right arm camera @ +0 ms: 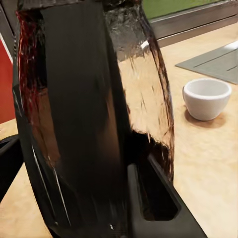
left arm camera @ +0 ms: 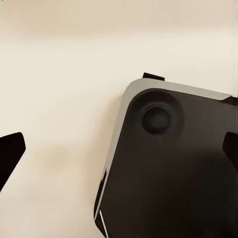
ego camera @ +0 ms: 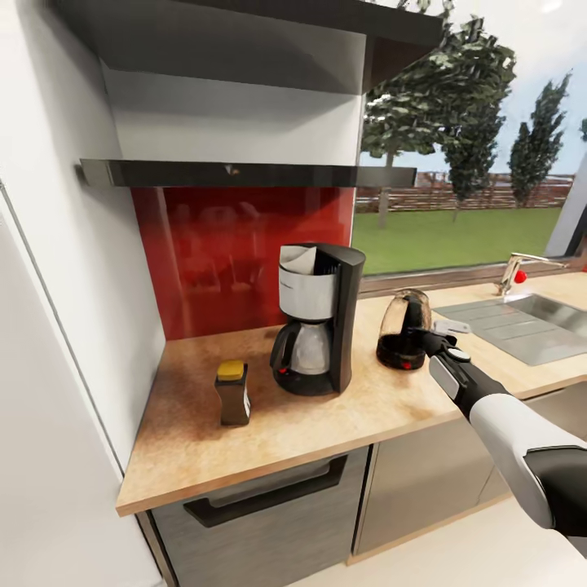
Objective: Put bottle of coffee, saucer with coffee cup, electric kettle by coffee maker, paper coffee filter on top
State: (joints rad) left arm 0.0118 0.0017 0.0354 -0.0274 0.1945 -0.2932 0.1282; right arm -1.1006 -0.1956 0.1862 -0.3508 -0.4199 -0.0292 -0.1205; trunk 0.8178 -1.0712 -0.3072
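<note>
On the worktop (ego camera: pixel 244 440) the coffee maker (ego camera: pixel 319 318) stands against the red backsplash (ego camera: pixel 220 253), a paper filter (ego camera: pixel 297 259) sticking up from its top. The coffee bottle (ego camera: pixel 233 393) with its yellow cap stands just beside it, nearer the wall. On the other side stands the glass kettle (ego camera: pixel 403 328), upright on its black base. The right gripper (ego camera: pixel 430 339) is at the kettle's handle; in the right wrist view the kettle (right arm camera: pixel 94 119) sits between the fingers (right arm camera: pixel 158 208), which look clamped on the handle. A white cup (right arm camera: pixel 206 98) rests on the worktop beyond, near the sink (ego camera: pixel 522 322). The left wrist view shows spread fingertips (left arm camera: pixel 11 153) over a pale floor (left arm camera: pixel 59 89) and a dark robot part (left arm camera: pixel 168 173).
</note>
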